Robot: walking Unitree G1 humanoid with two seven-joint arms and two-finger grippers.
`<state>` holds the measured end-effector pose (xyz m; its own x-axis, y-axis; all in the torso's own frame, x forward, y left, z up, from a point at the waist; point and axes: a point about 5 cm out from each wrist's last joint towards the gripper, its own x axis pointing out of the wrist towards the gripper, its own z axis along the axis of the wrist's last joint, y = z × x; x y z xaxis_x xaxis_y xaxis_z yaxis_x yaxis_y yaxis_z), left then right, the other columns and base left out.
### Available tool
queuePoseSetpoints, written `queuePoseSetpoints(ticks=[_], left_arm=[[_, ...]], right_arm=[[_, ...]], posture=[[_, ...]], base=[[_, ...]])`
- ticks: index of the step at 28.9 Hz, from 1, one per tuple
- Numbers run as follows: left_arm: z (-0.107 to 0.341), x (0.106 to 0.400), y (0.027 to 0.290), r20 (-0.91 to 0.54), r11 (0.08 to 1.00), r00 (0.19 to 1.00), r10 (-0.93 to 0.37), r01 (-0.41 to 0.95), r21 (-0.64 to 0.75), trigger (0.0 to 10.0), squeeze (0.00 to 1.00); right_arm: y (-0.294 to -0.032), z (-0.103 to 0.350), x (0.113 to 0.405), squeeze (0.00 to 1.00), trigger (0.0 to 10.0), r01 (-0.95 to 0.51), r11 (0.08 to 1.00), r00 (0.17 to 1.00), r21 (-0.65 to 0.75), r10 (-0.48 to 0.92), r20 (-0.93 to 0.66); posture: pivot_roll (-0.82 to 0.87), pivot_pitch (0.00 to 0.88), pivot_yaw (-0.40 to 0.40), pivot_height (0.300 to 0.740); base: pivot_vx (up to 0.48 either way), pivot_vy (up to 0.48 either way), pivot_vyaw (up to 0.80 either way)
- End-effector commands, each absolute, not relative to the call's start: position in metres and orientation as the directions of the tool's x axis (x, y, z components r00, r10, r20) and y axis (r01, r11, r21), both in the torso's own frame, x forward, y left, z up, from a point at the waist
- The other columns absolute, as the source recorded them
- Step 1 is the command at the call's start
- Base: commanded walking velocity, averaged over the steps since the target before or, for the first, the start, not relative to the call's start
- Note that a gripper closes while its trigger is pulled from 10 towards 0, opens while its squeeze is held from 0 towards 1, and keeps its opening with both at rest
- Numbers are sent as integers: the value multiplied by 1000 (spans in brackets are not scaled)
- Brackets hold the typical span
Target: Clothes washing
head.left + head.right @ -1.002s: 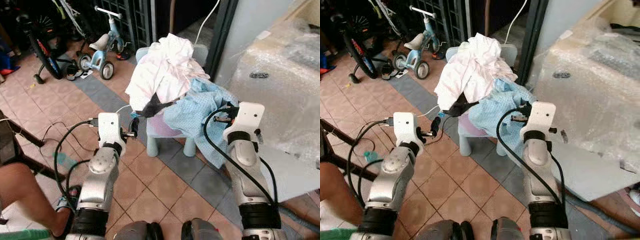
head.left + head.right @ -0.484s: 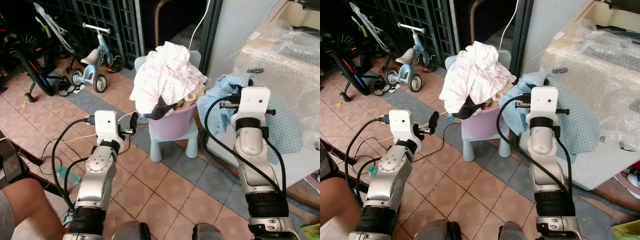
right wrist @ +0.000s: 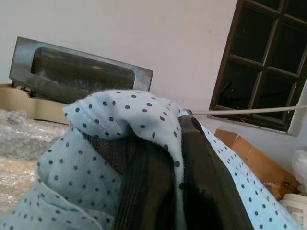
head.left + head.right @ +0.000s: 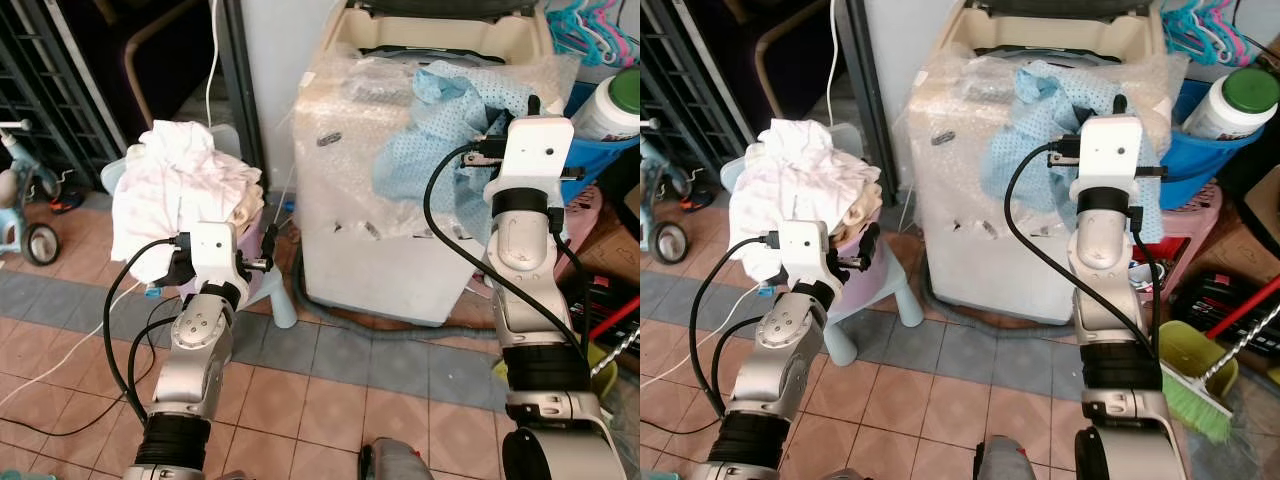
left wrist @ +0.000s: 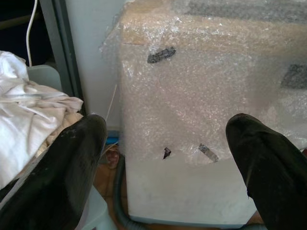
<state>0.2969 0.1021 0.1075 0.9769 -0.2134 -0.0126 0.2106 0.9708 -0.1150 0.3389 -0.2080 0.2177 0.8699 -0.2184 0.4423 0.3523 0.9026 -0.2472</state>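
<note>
Right gripper [image 4: 520, 110] is pinching the blue cloth [image 4: 440, 120], draping at 12 o'clock over the washer [image 4: 400, 200]. Soft, light, limp; bunched-fold grip suits. Left gripper [image 5: 163, 158] is hovering, fingers spread, empty.

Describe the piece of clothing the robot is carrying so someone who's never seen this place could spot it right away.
Find the washing machine, wrapped in bubble wrap, standing against the wall. Draped over its top front edge is the light blue cloth, held up by the right gripper. Its small dark dots and blue colour set it apart from the white clothes pile on the small chair to the machine's left.
</note>
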Motion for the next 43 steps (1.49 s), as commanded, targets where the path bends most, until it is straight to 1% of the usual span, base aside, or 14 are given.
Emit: queuePoseSetpoints(ticks=[1, 5, 6, 12, 13, 16, 24, 32, 36, 37, 38, 39, 42, 43], left_arm=[[103, 296, 117, -27, 980, 984, -175, 171, -99, 10000, 0], [103, 296, 117, -29, 982, 986, -164, 160, -102, 10000, 0], [103, 296, 118, -31, 984, 988, -153, 149, -102, 10000, 0], [100, 296, 124, -44, 989, 992, -116, 111, -96, 10000, 0], [99, 296, 126, -50, 991, 993, -108, 103, -88, 10000, 0], [99, 296, 124, -52, 991, 993, -108, 103, -88, 10000, 0], [99, 295, 119, -57, 987, 991, -125, 118, -111, 10000, 0], [96, 295, 121, -78, 991, 993, -93, 85, -102, 10000, 0], [96, 295, 121, -83, 992, 993, -86, 78, -98, 10000, 0], [96, 295, 121, -84, 992, 993, -84, 76, -98, 10000, 0], [96, 295, 121, -84, 992, 993, -84, 76, -98, 10000, 0], [96, 295, 121, -87, 992, 993, -82, 74, -98, 10000, 0], [95, 295, 120, -91, 992, 992, -84, 75, -100, 10000, 0], [95, 295, 120, -93, 993, 992, -85, 76, -94, 10000, 0]], right_arm=[[-183, 234, 345, 0, 10000, 278, 931, 860, -235, -132, 493], [-172, 240, 349, 0, 10000, 222, 939, 858, -264, -59, 509], [-167, 244, 351, 0, 10000, 192, 937, 854, -292, -13, 520], [-162, 260, 359, 0, 10000, 134, 936, 836, -325, 69, 544], [-159, 268, 361, 0, 10000, 117, 929, 820, -351, 109, 562], [-161, 283, 369, 0, 10000, 117, 947, 808, -300, 85, 583], [-155, 300, 378, 0, 10000, 89, 951, 788, -297, 115, 605], [-141, 308, 384, 0, 10000, -51, 958, 770, -281, 217, 600], [-123, 300, 386, 0, 10000, -199, 955, 784, -219, 289, 549], [-109, 295, 383, 0, 10000, -284, 934, 766, -215, 356, 535], [-109, 295, 383, 0, 10000, -284, 934, 766, -215, 356, 535], [-93, 285, 382, 0, 10000, -373, 897, 752, -238, 443, 489], [-75, 265, 380, 0, 10000, -427, 844, 744, -325, 532, 405], [-70, 257, 380, 0, 10000, -449, 842, 753, -300, 537, 380]], posture=[[-34, 71, 59, 740], [-33, 75, 58, 740], [-32, 76, 58, 740], [-28, 79, 55, 740], [-28, 78, 54, 740], [-28, 77, 51, 740], [-25, 79, 49, 740], [-24, 82, 43, 740], [-21, 81, 40, 740], [-19, 82, 40, 740], [-19, 82, 40, 740], [-21, 83, 41, 740], [-22, 83, 41, 740], [-21, 82, 41, 740]], base=[[382, 0, 0], [451, 0, 0], [461, 0, 0], [455, 0, 0], [454, 0, 0], [454, 0, 435], [454, 0, 163], [388, 174, 0], [0, 0, 0], [0, 0, 0], [0, 0, 0], [0, 0, 0], [0, 0, 0], [0, 0, 0]])
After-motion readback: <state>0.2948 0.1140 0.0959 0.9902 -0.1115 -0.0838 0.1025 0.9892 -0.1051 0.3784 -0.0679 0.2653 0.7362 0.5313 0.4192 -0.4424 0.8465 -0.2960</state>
